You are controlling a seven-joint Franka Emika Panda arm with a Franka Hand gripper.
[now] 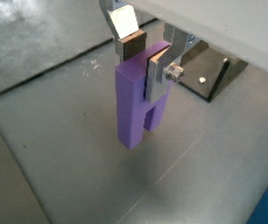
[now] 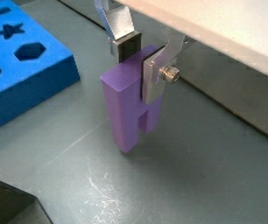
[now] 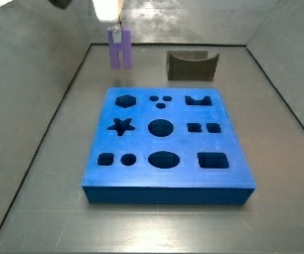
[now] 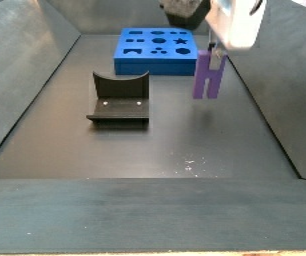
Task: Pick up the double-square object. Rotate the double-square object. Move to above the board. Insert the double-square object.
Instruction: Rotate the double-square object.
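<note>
- Silver fingers point(image 1: 155, 70) of the gripper point(image 1: 144, 54) are sitting closest to the lens in both wrist views, clenching the top of the double-square object point(image 1: 134, 103), one dark pad on each broad face.
- Hanging upright from that grasp, the lavender block is showing clear of the grey floor in a side view point(image 4: 209, 76), with its notched lower end pointing down.
- Judging from this, the pick is done and the rotating step is the one in hand; the block is not yet lying over the board point(image 3: 168, 144), which is sitting well apart toward the middle of the floor point(image 3: 42, 149).
- Turning well is calling for height: keep the lower end off the floor while the wrist is swinging.
- Rotating slowly is advisable, since only the top is being pinched and the long body could pivot in the pads.
- Steering away from the fixture point(image 4: 118, 100) and the side wall is also mattering.
</note>
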